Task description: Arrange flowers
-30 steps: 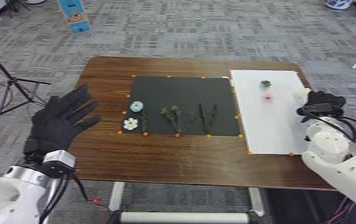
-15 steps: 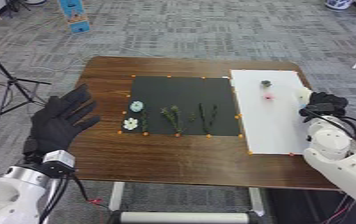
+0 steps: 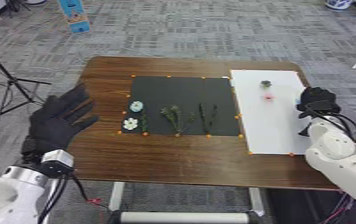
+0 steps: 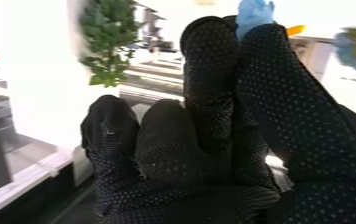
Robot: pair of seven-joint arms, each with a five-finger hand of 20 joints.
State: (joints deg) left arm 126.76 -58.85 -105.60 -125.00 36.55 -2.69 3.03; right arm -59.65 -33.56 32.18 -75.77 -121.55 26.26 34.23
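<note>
The right hand is pinching a light blue piece at its fingertips, while the pink flower is lying to that hand's left on the white sheet. The left hand is hanging open, and the white flower and green stems are lying to its right on the black mat.

We could pass over the table at lower centre; the left hand blocks centre left, and green stems obstruct the middle, on the black mat.
</note>
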